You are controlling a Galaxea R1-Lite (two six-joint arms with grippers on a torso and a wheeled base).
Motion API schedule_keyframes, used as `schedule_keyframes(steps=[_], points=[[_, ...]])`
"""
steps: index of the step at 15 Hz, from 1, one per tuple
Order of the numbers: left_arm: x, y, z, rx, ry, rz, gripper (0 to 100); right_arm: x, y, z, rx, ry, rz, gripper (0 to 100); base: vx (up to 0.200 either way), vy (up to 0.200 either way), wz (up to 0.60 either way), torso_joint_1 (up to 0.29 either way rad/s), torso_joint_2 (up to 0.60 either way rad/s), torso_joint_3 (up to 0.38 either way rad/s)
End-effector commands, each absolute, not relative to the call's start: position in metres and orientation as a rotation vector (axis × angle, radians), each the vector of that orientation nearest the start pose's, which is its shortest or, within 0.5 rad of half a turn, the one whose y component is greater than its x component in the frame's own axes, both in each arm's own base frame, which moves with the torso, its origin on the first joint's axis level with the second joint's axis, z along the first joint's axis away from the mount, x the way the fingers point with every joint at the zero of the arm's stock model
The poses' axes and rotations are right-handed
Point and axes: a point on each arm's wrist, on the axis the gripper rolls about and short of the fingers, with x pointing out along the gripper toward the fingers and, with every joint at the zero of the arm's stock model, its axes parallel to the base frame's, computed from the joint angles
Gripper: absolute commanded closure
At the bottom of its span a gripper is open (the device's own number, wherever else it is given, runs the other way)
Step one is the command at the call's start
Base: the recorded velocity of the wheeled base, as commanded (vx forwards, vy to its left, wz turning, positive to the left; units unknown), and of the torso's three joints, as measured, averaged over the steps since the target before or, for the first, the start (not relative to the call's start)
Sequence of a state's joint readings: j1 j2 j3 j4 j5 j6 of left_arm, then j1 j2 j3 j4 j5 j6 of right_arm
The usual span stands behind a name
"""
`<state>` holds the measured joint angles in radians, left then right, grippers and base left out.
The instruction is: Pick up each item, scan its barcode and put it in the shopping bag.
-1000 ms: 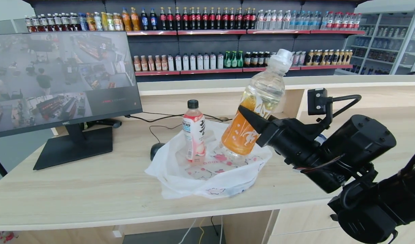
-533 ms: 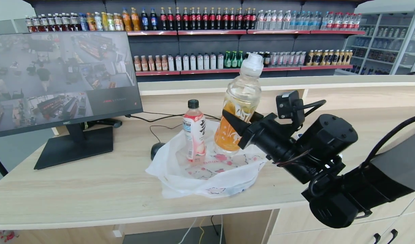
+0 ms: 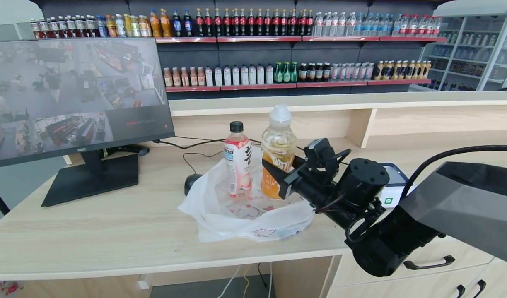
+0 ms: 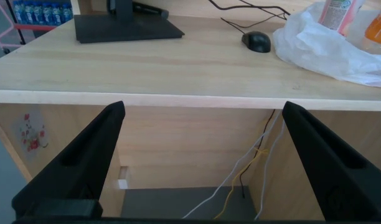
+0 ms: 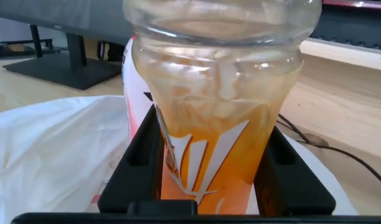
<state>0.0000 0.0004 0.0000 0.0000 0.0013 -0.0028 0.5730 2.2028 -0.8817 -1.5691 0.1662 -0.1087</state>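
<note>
At crinkly white plastic bag [image 3: 237, 221], your right fingers [image 3: 274, 174] grip clear orange-drink bottle [image 3: 278, 140] upright beside pink bottle [image 3: 237, 161]; left fingers [image 4: 84, 162] splayed open.

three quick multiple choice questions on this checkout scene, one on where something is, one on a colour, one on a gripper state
1. Where is the pink bottle?
A) on the monitor's stand
B) lying flat on the bare counter
C) upright in the shopping bag

2. The pink bottle's cap is:
A) white
B) black
C) red

3. The right gripper is:
A) shut on the orange bottle
B) open and empty
C) shut on the mouse

Answers:
1 C, it stands in the white bag, next to the orange bottle.
2 B, the head view shows a black cap on it.
3 A, the right wrist view shows a finger pressed on each side of the bottle's orange label.
</note>
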Motion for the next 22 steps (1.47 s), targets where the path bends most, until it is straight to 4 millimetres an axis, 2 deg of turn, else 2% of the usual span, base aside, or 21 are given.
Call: schedule_keyframes(steps=[1, 12, 22], points=[[-0.023, 0.0, 0.075, -0.003, 0.0, 0.002, 0, 0.334, 0.215, 0.105, -0.057, -0.263, 0.711, 100, 0.0, 0.0, 0.0, 0.0, 0.0, 0.0], [-0.023, 0.0, 0.075, -0.002, 0.0, 0.002, 0, 0.347, 0.211, 0.09, -0.012, -0.218, 0.693, 100, 0.0, 0.0, 0.0, 0.0, 0.0, 0.0], [-0.023, 0.0, 0.075, -0.003, 0.0, 0.002, 0, 0.349, 0.211, 0.083, -0.016, -0.201, 0.691, 100, 0.0, 0.0, 0.0, 0.0, 0.0, 0.0]])
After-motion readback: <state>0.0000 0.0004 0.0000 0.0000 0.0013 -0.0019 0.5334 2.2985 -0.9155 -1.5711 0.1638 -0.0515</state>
